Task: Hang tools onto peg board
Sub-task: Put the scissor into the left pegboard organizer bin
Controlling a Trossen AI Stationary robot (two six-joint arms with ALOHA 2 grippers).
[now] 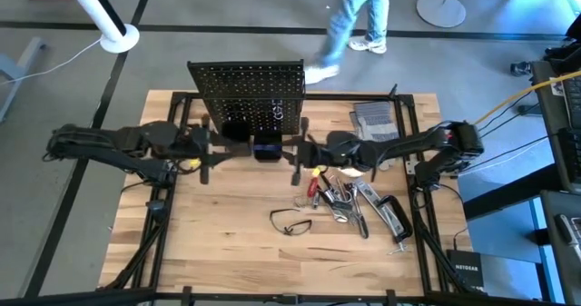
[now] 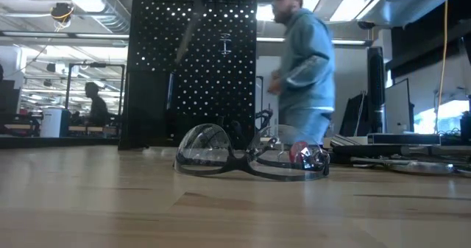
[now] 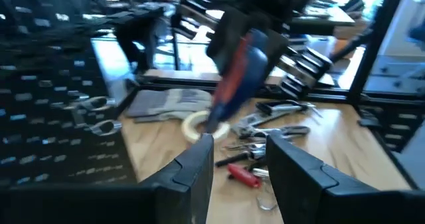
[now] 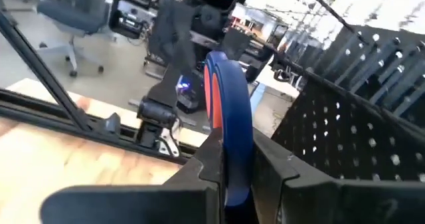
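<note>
The black peg board [image 1: 245,93] stands upright at the table's far middle. My right gripper [image 1: 300,156] hovers in front of its right half, shut on a tool with a blue-and-red handle [image 4: 229,111]. My left gripper [image 1: 207,159] hangs in front of the board's left half, open with nothing between its fingers [image 3: 199,167]. Across the gap it faces the held tool [image 3: 232,84]. Silver tools [image 3: 93,114] hang on the board's face [image 3: 46,98]. More tools [image 1: 349,197] lie heaped on the table at the right. The safety glasses [image 1: 290,222] rest on the wood nearer the front. My right gripper pinches the blue-and-red handle [image 4: 232,154] between its two fingers. The handle runs on past the fingertips [image 4: 212,151]. From the left wrist view the tool slants downward below the gripper [image 3: 222,108], lifted clear of the table.
Grey gloves [image 1: 374,120] lie at the far right beside the board, with a white tape roll [image 3: 199,124] in front of them. A small black bin [image 1: 266,150] sits at the board's foot. A person [image 1: 354,15] walks behind the table. Bare wood spreads across the near left.
</note>
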